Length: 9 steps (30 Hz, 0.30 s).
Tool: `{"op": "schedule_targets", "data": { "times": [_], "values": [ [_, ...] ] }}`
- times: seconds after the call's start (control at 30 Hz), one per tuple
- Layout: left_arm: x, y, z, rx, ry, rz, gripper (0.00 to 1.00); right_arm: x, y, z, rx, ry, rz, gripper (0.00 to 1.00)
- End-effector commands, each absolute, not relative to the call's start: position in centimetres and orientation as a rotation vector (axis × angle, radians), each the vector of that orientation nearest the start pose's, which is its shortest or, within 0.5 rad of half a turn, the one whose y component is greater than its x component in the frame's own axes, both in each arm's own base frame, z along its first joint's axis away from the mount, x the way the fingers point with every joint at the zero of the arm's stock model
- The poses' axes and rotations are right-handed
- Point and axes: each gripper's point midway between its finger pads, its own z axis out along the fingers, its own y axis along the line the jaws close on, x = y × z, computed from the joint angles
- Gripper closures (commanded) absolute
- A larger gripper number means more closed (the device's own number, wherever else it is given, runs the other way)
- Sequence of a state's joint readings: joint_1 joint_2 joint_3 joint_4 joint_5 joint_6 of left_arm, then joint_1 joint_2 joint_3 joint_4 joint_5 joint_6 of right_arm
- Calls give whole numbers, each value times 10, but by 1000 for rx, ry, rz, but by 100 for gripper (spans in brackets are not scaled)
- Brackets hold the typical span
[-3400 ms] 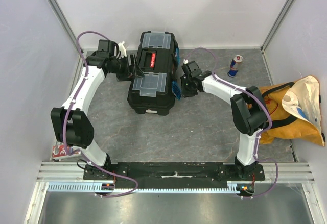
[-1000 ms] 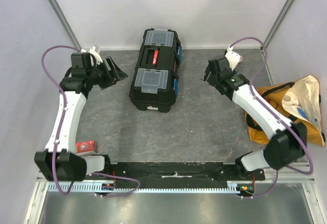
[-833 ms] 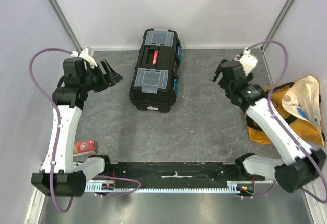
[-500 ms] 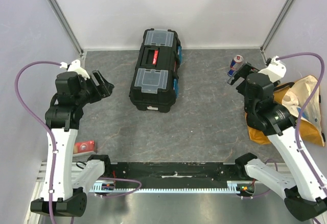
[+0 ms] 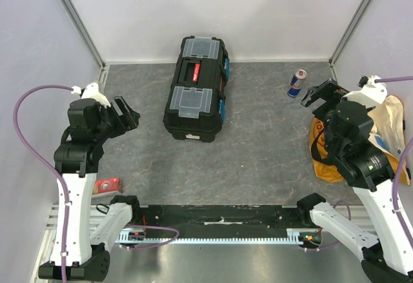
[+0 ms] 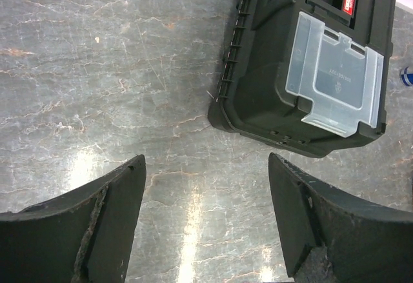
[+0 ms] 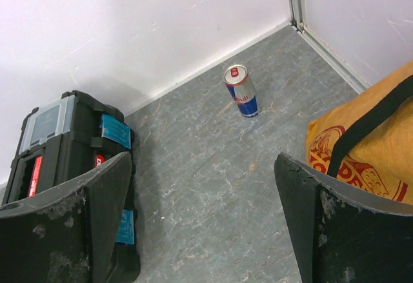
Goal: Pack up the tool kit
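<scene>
The tool kit (image 5: pixel 194 89) is a black box with two clear-lidded compartments and a red handle label. It lies shut at the back middle of the table. My left gripper (image 5: pixel 126 117) hovers to its left, well apart from it, open with nothing between the fingers. The left wrist view has the box's near corner (image 6: pixel 303 64) above the open left gripper (image 6: pixel 205 167). My right gripper (image 5: pixel 319 93) hangs off to the right, also open and empty. Past the right gripper (image 7: pixel 203 157), the box and its blue latches (image 7: pixel 115 131) sit at left.
A blue-silver drink can (image 5: pixel 297 83) stands at the back right, also seen by the right wrist (image 7: pixel 242 91). A yellow-orange fabric bag (image 5: pixel 381 135) lies against the right wall. A small red item (image 5: pixel 106 185) lies by the left arm's base.
Both arms have pulled back from the tool kit, the left toward the left wall and the right toward the bag. The right jaws have spread wider. The tool kit has stayed put.
</scene>
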<state>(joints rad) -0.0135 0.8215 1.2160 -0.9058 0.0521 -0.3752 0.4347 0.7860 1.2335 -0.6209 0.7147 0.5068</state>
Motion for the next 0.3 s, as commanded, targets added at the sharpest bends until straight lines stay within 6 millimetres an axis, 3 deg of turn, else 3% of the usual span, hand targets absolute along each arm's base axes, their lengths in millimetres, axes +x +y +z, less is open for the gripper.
{"op": "schedule_targets", "data": {
  "times": [0.0, 0.27],
  "values": [
    [236, -22, 312, -312, 2037, -241, 18, 255, 5, 412, 586, 1531, 101, 2],
    [236, -30, 316, -268, 2039, -274, 12, 252, 6, 410, 592, 1528, 121, 2]
  ]
}}
